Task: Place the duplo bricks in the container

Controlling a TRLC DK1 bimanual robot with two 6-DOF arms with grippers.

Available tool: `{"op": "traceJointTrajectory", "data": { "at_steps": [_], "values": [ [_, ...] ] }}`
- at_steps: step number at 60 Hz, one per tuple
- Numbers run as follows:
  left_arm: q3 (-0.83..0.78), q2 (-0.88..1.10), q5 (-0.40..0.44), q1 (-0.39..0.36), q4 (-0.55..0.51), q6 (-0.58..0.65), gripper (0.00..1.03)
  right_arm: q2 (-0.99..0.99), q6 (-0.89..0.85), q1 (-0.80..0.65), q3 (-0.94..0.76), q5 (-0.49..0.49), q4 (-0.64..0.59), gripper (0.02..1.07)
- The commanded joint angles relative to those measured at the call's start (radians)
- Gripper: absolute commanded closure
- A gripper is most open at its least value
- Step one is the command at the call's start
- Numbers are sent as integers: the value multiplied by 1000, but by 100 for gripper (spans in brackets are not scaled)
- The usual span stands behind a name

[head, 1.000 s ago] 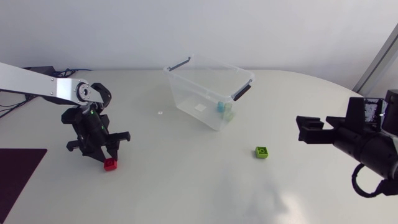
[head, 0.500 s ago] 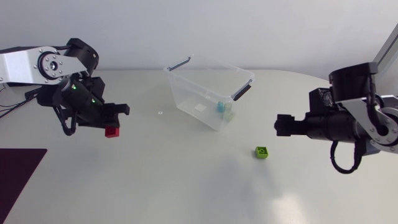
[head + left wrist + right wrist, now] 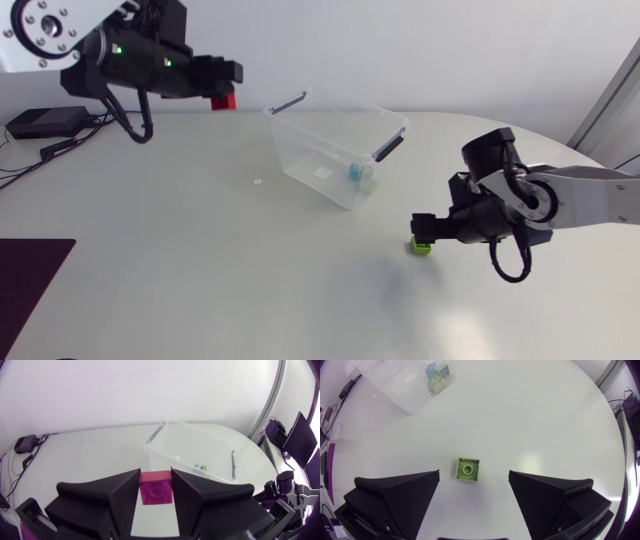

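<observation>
A: How far along was the job?
B: Partway. The clear plastic container (image 3: 335, 150), upper middle of the head view, already held a light blue brick (image 3: 354, 172) and a pale green brick (image 3: 367, 183). I couldn't tell if there was a third.
A: And outside it?
B: Two. The left gripper (image 3: 155, 487), upper left, was clamped on a small red brick (image 3: 222, 100), aloft just beside the container. A lime-green brick (image 3: 468, 469) lay on the white table (image 3: 200, 260), lower right, between the right gripper (image 3: 473, 476)'s wide-spread fingers, untouched.
A: The tally?
B: Four bricks for certain, one container, two grippers.
</observation>
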Motion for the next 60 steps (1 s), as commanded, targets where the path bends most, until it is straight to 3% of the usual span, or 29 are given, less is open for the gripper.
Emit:
{"op": "traceJointTrajectory", "data": {
  "at_steps": [1,15,21,31,39,45,49,60],
  "values": [
    [50,67,10,-15,34,31,83,51,45,12,45,4,-5,7],
    [151,193,40,-32,126,70,83,192,100,41,114,64,-8,8],
    [183,245,46,-34,158,76,83,251,114,50,134,79,-20,16],
    [234,317,50,-37,193,83,83,321,139,55,157,118,-23,18],
    [277,366,58,-46,202,85,83,326,142,83,160,135,-23,56],
    [306,395,58,-57,204,87,83,318,146,104,154,151,-23,62],
    [323,411,60,-64,204,83,83,314,152,106,155,154,-23,86],
    [347,441,67,-89,204,85,82,243,145,103,128,177,-31,89]
  ]
}}
